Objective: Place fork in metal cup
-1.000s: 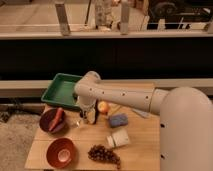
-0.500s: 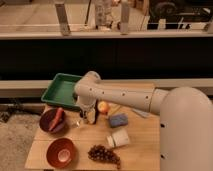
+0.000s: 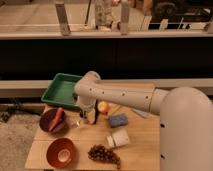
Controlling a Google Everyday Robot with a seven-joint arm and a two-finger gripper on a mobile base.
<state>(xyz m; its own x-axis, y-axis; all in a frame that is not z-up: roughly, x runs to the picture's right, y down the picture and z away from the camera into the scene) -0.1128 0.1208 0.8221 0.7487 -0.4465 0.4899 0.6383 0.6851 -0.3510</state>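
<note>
The metal cup, a small pale cylinder, lies on the wooden table right of centre, seemingly on its side. My gripper hangs down from the white arm, just above the table between the dark maroon bowl and an apple, well to the upper left of the cup. A small pale glint lies on the table just left of the gripper; I cannot tell whether it is the fork.
A green tray sits at the back left. The maroon bowl holds a red item. An orange-red bowl stands front left, grapes at the front, a blue sponge beside the apple.
</note>
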